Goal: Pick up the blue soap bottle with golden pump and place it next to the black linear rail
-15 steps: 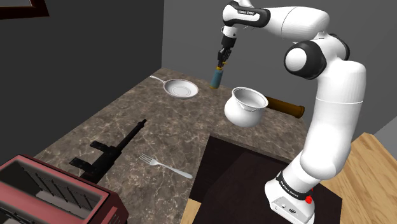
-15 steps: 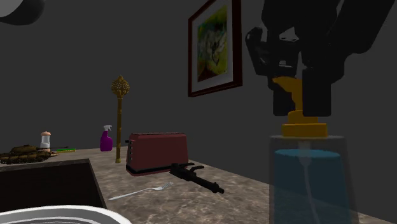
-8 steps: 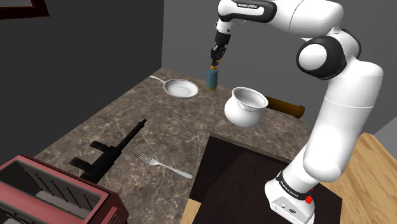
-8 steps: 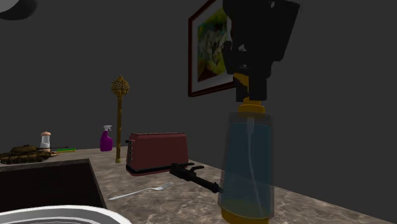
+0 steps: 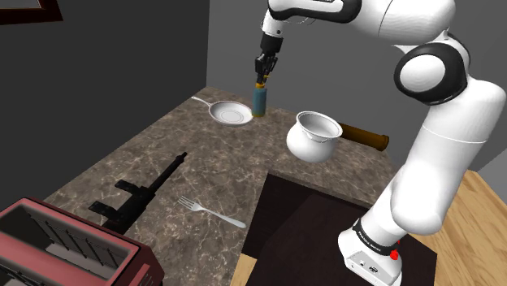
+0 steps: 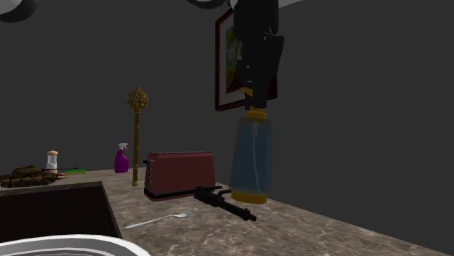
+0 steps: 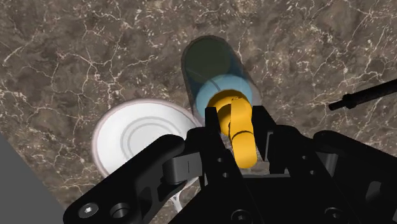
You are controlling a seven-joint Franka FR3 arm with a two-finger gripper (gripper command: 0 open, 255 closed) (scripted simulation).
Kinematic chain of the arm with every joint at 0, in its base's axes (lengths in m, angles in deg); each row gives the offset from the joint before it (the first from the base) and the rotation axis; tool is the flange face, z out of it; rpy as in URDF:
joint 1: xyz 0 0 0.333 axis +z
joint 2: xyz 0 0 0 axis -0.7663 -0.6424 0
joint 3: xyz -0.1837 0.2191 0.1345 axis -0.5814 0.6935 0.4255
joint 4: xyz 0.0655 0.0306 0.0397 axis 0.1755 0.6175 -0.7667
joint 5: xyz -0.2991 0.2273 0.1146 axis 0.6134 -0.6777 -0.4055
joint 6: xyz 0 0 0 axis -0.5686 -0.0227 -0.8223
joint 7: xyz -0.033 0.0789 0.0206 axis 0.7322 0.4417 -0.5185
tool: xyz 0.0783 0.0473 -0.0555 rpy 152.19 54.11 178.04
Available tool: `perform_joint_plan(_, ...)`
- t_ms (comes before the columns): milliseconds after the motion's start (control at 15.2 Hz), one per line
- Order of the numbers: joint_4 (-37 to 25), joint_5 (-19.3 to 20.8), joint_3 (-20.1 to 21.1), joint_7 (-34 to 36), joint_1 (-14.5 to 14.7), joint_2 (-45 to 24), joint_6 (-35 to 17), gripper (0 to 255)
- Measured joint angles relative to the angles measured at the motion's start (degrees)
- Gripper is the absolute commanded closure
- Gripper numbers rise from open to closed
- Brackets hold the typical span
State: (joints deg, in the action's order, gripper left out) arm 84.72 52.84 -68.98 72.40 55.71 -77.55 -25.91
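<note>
- Black two-finger gripper (image 5: 261, 77), jaws clamped on golden pump of translucent blue soap bottle (image 5: 259, 100).
- Upright over brown marbled counter (image 5: 187, 140), just beside round white pan (image 5: 231, 114).
- Well apart from black linear rail (image 5: 145, 188).

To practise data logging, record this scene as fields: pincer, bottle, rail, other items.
pincer: shut on the golden pump
bottle: blue, upright, by the white pan
rail: black, flat on the counter, apart from the bottle, near the toaster
others: white pot, fork
</note>
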Motion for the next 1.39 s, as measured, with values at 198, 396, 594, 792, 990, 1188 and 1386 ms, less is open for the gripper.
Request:
perform_joint_plan(198, -0.22, 0.48, 1.39, 3.86, 2.36, 0.96, 0.88, 255)
perform_joint_plan(396, -1.57, 0.8, 2.87, 7.77, 4.71, 1.03, 2.0, 255)
perform_joint_plan(594, -3.29, 1.12, 4.29, 11.54, 6.95, 0.9, 3.33, 255)
perform_joint_plan(792, -5.5, 1.42, 5.7, 15.31, 9.19, 0.29, 4.69, 255)
perform_joint_plan(990, -9.13, 1.65, 7.0, 18.87, 11.28, -1.19, 6.61, 255)
perform_joint_plan(1188, -14.41, 1.88, 8.25, 22.42, 13.43, -3.88, 8.98, 255)
perform_joint_plan(1386, -21.1, 2.26, 9.6, 26.57, 16.09, -7.18, 12.11, 255)
